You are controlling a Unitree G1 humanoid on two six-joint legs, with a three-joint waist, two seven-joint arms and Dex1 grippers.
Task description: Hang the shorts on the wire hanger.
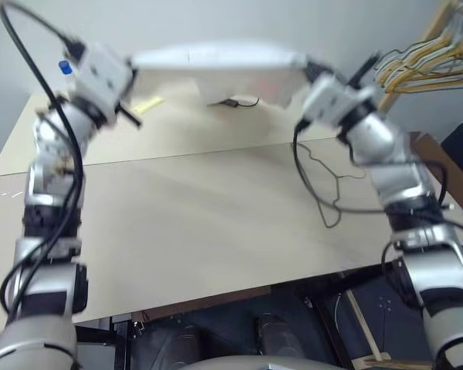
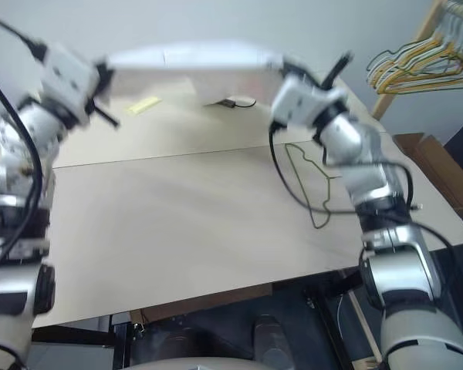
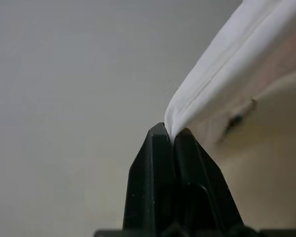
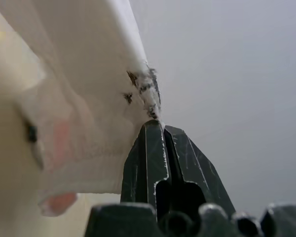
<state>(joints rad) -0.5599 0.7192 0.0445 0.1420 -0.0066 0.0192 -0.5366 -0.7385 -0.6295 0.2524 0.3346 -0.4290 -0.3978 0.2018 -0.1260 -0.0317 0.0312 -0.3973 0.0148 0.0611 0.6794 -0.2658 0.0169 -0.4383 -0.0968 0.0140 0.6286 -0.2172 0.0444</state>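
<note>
The white shorts (image 1: 216, 65) hang stretched out wide above the far side of the table (image 1: 201, 231), held by their two upper corners. My left gripper (image 1: 133, 71) is shut on the left corner; in the left wrist view its tips (image 3: 170, 131) pinch a folded hem of the shorts (image 3: 237, 64). My right gripper (image 1: 309, 71) is shut on the right corner; the right wrist view shows its tips (image 4: 158, 126) on an edge with dark marks, and a pink stain lower on the cloth (image 4: 89, 98). The wire hanger (image 2: 309, 185) lies flat on the table beside my right forearm.
A wooden rack with a cluster of yellowish and grey hangers (image 1: 428, 62) stands at the back right. A yellow slip (image 1: 148, 104) and a small black thing with a cord (image 1: 239, 102) lie on the far table under the shorts. A cardboard box (image 2: 424, 154) sits right of the table.
</note>
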